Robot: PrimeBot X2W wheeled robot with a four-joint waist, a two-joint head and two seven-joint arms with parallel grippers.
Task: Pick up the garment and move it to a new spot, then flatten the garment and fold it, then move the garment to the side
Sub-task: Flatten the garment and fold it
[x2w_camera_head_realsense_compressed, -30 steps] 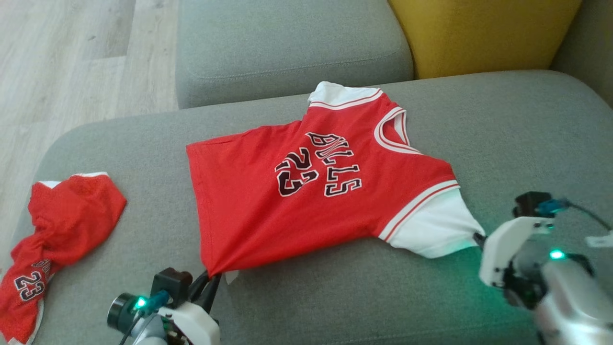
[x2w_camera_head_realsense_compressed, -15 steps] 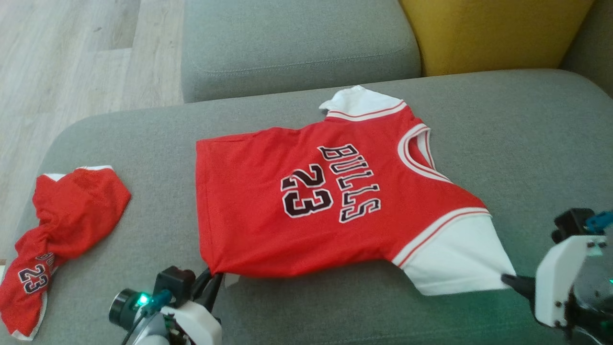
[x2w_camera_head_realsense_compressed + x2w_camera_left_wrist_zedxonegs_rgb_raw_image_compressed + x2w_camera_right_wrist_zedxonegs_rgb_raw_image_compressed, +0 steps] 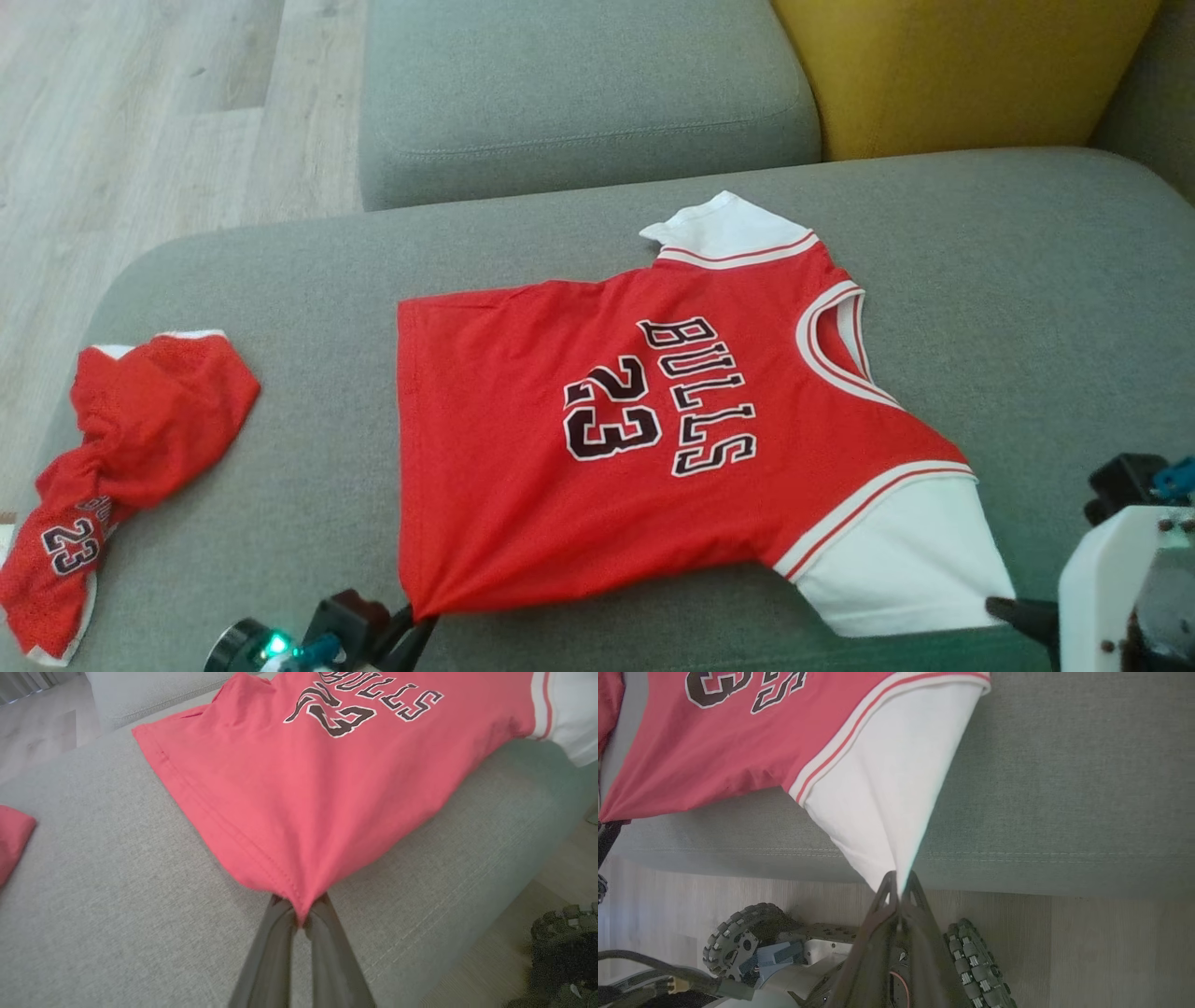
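The garment [image 3: 597,439] is a red jersey with white sleeves, printed BULLS 23, spread face up on the grey sofa seat [image 3: 280,280]. My left gripper [image 3: 415,621] is shut on its near hem corner; in the left wrist view the red garment [image 3: 303,788] bunches into that gripper [image 3: 301,912]. My right gripper [image 3: 1004,609] is shut on the tip of the near white sleeve; in the right wrist view the garment's sleeve [image 3: 887,788] narrows into that gripper [image 3: 899,889]. The cloth is stretched between both grips.
Crumpled red shorts [image 3: 121,467] with a 23 lie at the seat's left end. A grey back cushion [image 3: 579,93] and a yellow cushion [image 3: 962,65] stand behind. Wooden floor [image 3: 140,112] lies to the left. My wheeled base [image 3: 738,942] is below the seat's front edge.
The view has shifted. The jersey has been drawn toward the seat's front edge and to the right, and it lies flatter. Both grippers have kept their hold.
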